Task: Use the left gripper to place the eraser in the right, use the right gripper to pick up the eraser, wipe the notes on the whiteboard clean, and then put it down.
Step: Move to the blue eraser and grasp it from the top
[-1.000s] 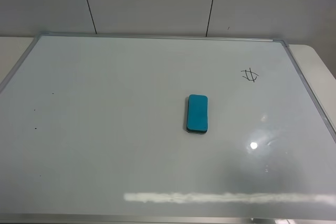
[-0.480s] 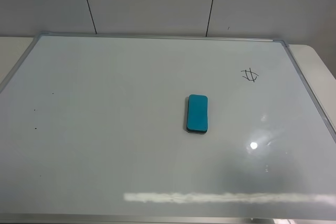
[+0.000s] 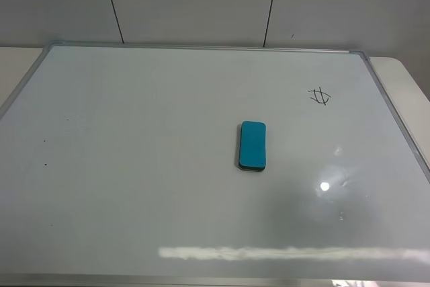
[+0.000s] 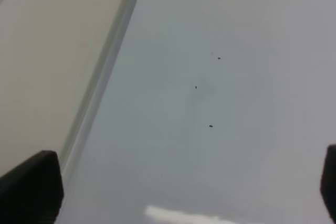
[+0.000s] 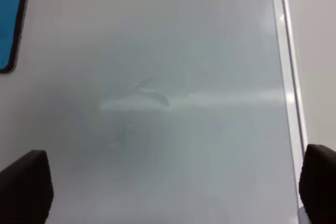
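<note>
Two sets of jaws stand wide apart and empty: the left gripper (image 4: 181, 190) hovers near the 9 o'clock edge of the whiteboard (image 3: 134, 99), while the right gripper (image 5: 170, 184) looks nearer the teal eraser (image 3: 253, 145), which lies flat just 3 o'clock of centre, long axis 12-to-6, with the scribble (image 3: 320, 95) at its 2 o'clock.

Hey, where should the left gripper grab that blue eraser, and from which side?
Come straight down from above and pinch the eraser across its two long sides, near the middle. It lies flat on the whiteboard, and that is its narrower span.
</note>
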Controlling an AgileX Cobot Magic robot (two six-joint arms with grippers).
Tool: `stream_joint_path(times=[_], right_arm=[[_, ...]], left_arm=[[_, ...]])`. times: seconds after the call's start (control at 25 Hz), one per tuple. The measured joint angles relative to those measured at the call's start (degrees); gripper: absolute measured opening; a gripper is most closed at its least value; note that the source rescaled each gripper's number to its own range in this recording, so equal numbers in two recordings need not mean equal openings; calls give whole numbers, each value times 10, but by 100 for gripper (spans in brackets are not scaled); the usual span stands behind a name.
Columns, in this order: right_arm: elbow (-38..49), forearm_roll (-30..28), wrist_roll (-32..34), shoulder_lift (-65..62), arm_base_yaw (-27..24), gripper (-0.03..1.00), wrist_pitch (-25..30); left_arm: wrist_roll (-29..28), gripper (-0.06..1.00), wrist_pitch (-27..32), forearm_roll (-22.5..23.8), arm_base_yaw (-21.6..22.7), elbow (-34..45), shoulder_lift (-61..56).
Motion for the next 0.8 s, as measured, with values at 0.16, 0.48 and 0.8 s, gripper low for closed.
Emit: stream_joint_path(times=[0.16, 0.48, 0.8], right_arm=[[-36, 30, 7, 109, 0, 86, 0], [-72, -6, 115, 222, 82, 86, 0], [-158, -185, 410, 373, 349, 86, -1]], left_arm=[[0, 100, 0, 0, 0, 0, 0], [0, 100, 0, 0, 0, 0, 0], [0, 100, 0, 0, 0, 0, 0]])
